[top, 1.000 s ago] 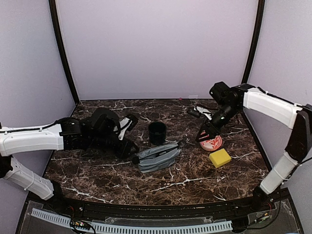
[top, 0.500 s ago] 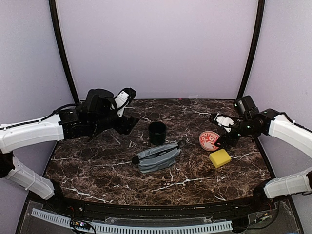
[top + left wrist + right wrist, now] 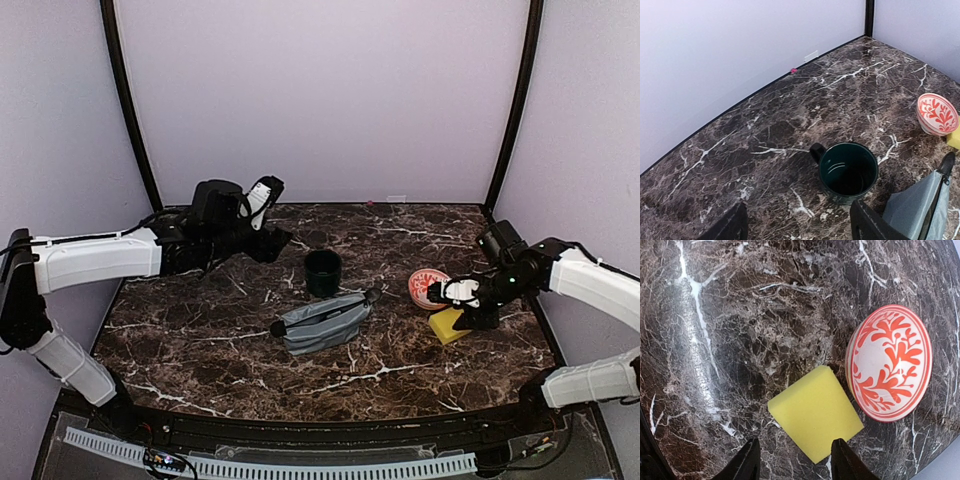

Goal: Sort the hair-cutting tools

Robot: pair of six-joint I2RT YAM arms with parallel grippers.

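No scissors, comb or clipper shows in any view. A grey zipped pouch [image 3: 322, 322] lies mid-table; its corner shows in the left wrist view [image 3: 920, 205]. My left gripper [image 3: 278, 243] is open and empty, held above the table left of the dark green cup [image 3: 322, 270]; in its own view [image 3: 797, 231] the cup [image 3: 847, 170] stands just ahead of the right finger. My right gripper [image 3: 452, 305] is open and empty, hovering over a yellow sponge [image 3: 815, 412], which lies between and ahead of its fingers [image 3: 795, 466].
The red-and-white patterned bowl [image 3: 428, 285] sits beside the sponge [image 3: 445, 328], touching or nearly so, and shows in the right wrist view [image 3: 890, 362] and the left wrist view [image 3: 937, 112]. The back wall and side posts bound the marble table [image 3: 200, 340].
My left gripper has lifted from beside the pouch and moved back towards the wall. My right arm has swung right, down and forward, from over the bowl to over the sponge.
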